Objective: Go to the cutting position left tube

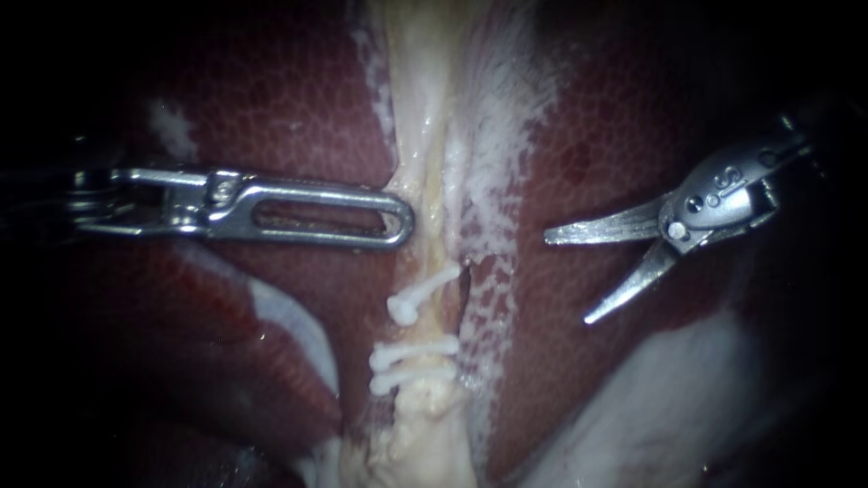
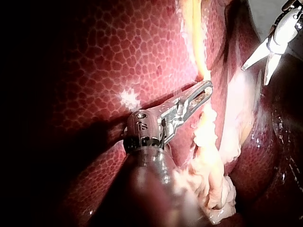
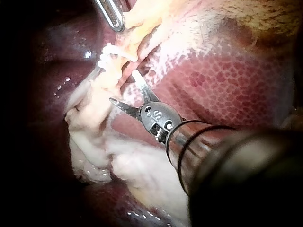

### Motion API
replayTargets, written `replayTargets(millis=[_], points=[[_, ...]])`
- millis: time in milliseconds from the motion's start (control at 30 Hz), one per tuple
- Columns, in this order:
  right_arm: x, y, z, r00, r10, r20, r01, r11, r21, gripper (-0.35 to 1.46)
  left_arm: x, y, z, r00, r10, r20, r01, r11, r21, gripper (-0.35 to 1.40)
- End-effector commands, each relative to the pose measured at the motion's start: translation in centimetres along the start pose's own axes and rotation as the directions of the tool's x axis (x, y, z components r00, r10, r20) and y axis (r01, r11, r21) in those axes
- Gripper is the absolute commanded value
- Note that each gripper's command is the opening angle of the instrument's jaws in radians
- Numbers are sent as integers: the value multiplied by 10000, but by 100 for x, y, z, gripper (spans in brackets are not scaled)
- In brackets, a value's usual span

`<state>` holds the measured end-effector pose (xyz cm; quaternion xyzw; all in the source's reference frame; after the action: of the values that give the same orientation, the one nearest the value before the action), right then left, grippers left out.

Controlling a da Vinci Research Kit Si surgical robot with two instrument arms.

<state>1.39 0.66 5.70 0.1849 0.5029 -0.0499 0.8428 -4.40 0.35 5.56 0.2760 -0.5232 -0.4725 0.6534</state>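
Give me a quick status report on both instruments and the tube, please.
Left instrument jaws shut on clipped tube. Right instrument blades open over liver, short of tube. Three clips in place; nothing between blades and tube.

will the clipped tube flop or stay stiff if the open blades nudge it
Probably floppy: the tube is a thin, soft-looking pale strand, gripped by the left instrument. Likely slippery too, since the tissue around it glistens wet. The clips may stiffen that short stretch slightly.

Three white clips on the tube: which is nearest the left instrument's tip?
The tilted top clip, just below the left instrument; the other two clips lie level and close together, lower down.
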Motion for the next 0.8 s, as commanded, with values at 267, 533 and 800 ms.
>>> replayTargets(millis=[267,533,800], points=[[2,1,1,10000,16,3,-16,10000,-7,142,0,0,0,10000,2,-1,-2,10000,2,-35],[-4,-2,15,9993,375,-29,-375,9993,-84,143,0,-2,-3,10000,-3,-6,3,10000,10,-35],[-17,-7,37,9925,1220,-13,-1219,9919,371,143,-7,-9,-10,10000,-46,-24,46,10000,40,-35]])
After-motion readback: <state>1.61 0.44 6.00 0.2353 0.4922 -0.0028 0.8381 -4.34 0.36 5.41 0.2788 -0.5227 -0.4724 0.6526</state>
